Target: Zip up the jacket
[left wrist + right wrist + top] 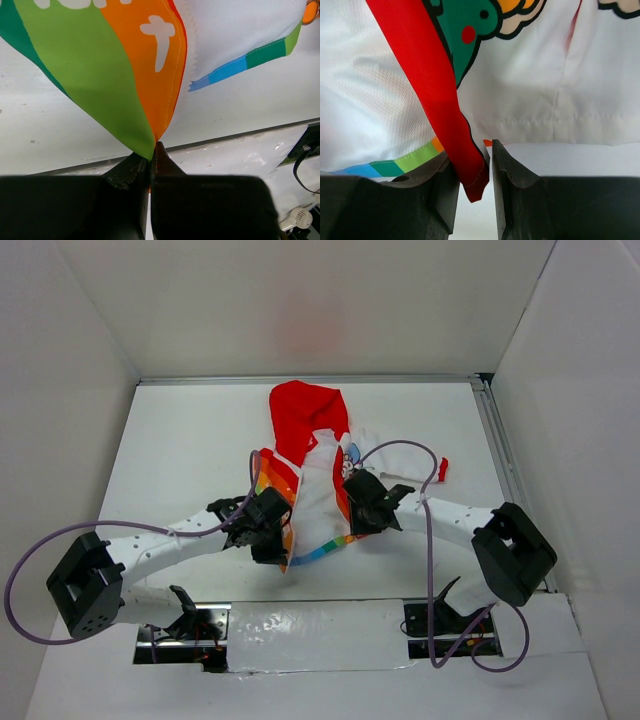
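The jacket [318, 495] lies open on the white table, red hood [300, 415] at the far end, white lining up, rainbow hem at the near end. My left gripper [272, 532] is at the jacket's left near corner. In the left wrist view it [151, 150] is shut on the green and orange corner of the jacket [110, 75]. My right gripper [360, 505] is at the jacket's right edge. In the right wrist view it [488, 152] stands a little open, and a red edge strip [445, 115] of the jacket hangs loose between the fingers. The zipper's slider is not visible.
White walls enclose the table on three sides. A metal rail [500, 450] runs along the back and right edges. A taped white strip [310, 625] lies between the arm bases. Purple cables [430, 540] loop from both arms. A sleeve with a red cuff [441, 470] reaches right.
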Action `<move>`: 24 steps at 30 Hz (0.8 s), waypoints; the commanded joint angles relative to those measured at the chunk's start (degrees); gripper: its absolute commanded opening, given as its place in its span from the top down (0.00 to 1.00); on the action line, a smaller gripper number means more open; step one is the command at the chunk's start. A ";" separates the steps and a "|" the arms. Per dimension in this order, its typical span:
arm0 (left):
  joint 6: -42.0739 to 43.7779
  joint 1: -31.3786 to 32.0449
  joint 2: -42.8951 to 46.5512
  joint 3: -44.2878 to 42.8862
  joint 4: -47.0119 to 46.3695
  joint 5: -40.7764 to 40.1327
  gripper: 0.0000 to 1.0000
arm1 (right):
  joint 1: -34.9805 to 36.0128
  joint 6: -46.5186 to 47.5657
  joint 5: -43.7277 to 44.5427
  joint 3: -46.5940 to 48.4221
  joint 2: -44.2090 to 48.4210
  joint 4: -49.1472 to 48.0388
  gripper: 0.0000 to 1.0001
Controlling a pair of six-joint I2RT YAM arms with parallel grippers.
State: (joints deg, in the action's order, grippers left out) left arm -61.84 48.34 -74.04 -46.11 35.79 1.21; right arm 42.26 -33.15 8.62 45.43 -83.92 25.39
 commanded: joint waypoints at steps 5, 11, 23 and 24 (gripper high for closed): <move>-0.82 0.44 0.30 -0.12 0.60 -0.95 1.00 | 1.24 -0.08 3.15 2.64 -0.01 2.30 0.66; -1.17 0.53 0.13 0.05 1.12 -0.86 1.00 | 2.21 0.54 3.94 3.52 -1.86 2.21 0.74; -0.03 0.62 1.18 -1.53 1.83 -0.77 1.00 | 1.69 1.68 1.75 4.84 -5.11 1.33 1.00; -0.03 0.62 1.70 -1.96 2.09 -0.77 1.00 | 1.34 1.94 1.23 5.10 -5.46 1.68 0.98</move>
State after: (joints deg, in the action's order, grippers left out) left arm -61.82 48.58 -74.04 -46.09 36.56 1.15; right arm 43.99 -31.86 10.63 48.97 -88.33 26.65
